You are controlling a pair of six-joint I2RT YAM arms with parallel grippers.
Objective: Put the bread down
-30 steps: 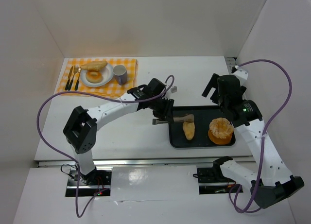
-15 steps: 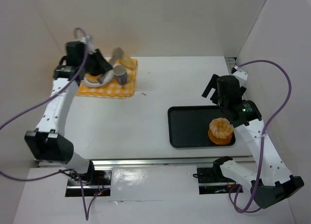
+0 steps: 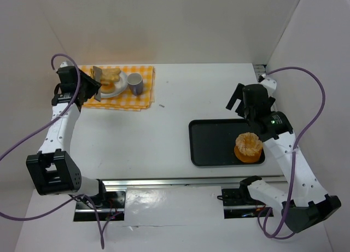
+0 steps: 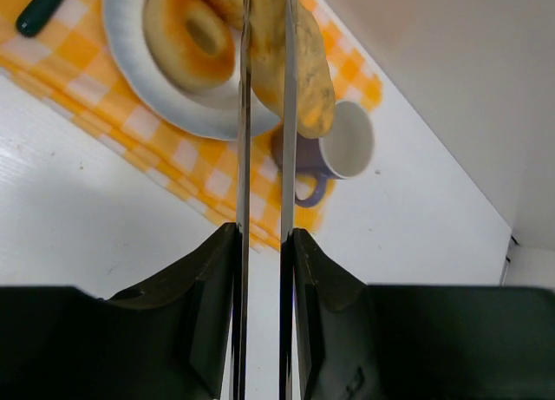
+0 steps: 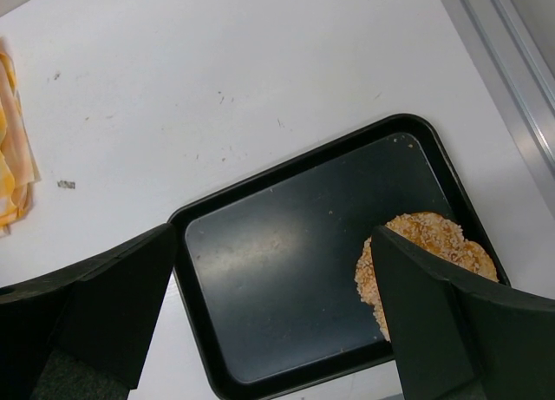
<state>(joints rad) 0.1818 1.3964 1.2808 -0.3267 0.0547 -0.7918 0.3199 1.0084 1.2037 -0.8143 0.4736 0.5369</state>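
Left gripper point(image 4: 264, 18): pinching oval roll point(image 4: 310, 79), long axis along fingers, above plate point(image 4: 126, 44) edge (mug point(image 4: 347, 144) just beside). Right gripper point(image 5: 273, 244): spread, empty, well apart.

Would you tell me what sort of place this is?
Probably a lab test cell staged as a breakfast table: plain white walls, a checked placemat with plate and mug, a black tray.

Tray point(image 5: 286, 278) looks glossy, cloth point(image 4: 199, 170) woven, bread ring point(image 4: 173, 44) glazed, roll point(image 4: 312, 88) matt, pastry point(image 5: 434, 235) rough.
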